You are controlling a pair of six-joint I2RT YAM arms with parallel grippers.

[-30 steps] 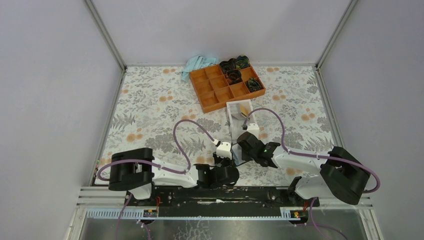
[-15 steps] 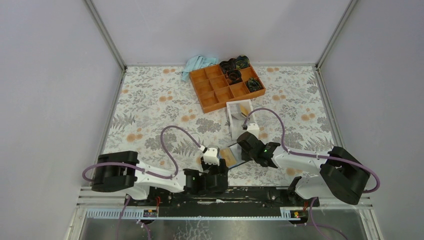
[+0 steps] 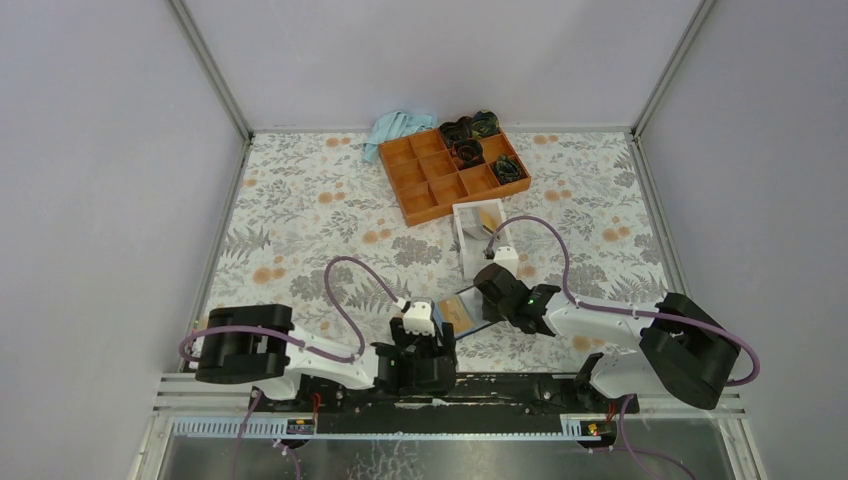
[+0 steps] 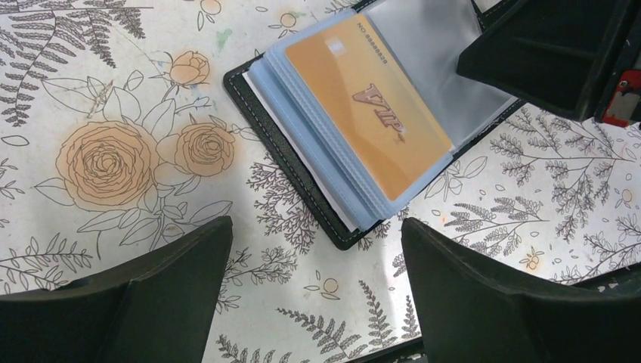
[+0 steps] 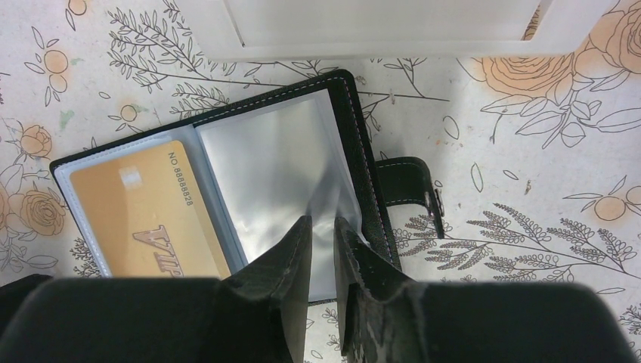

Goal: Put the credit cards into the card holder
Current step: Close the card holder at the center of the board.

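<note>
Since a moment ago the left hand (image 4: 314, 238) has backed away from the card holder (image 3: 463, 307) toward the near edge, and its fingers are now wide apart with nothing between them. One yellow credit card (image 4: 370, 113) lies flat on the left side of the open holder and looks tucked into its pocket. The holder rests on the flowery surface (image 4: 113, 91), just in front of the white box (image 3: 462, 235). The right hand (image 5: 321, 227) has its fingers almost together and presses down on a clear page (image 5: 264, 166), which keeps the holder open. I think this card is done and the left hand must go back to the holder next, to lift its left side; something yellow shows in the white box. To do it well, the right hand should hold steady, and the left hand should close in gently so it does not shove the holder.
</note>
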